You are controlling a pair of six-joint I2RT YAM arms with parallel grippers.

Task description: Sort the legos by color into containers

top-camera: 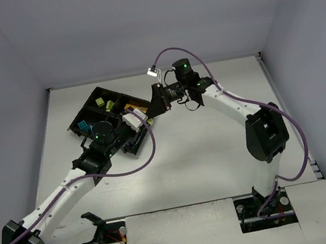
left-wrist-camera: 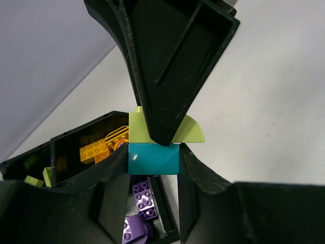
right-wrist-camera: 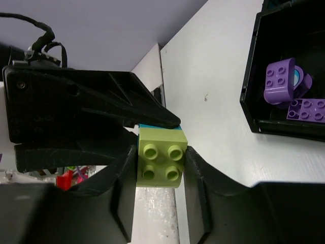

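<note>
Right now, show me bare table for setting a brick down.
Widest bare table lies between the two arms, right of the tray. Another patch runs from the right arm to the far wall. Crowded at the tray's right corner: left tool and right tool clamp the joined teal brick and lime brick.

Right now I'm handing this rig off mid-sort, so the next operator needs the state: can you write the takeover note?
Left gripper: shut on the teal brick.
Right gripper: shut on the lime brick.
The two bricks are stuck together, held by the tray.
Done: purple bricks, orange-yellow bricks, lime pieces and a teal piece lie in separate compartments.
Left: pull the pair apart, then drop each with its color.
</note>
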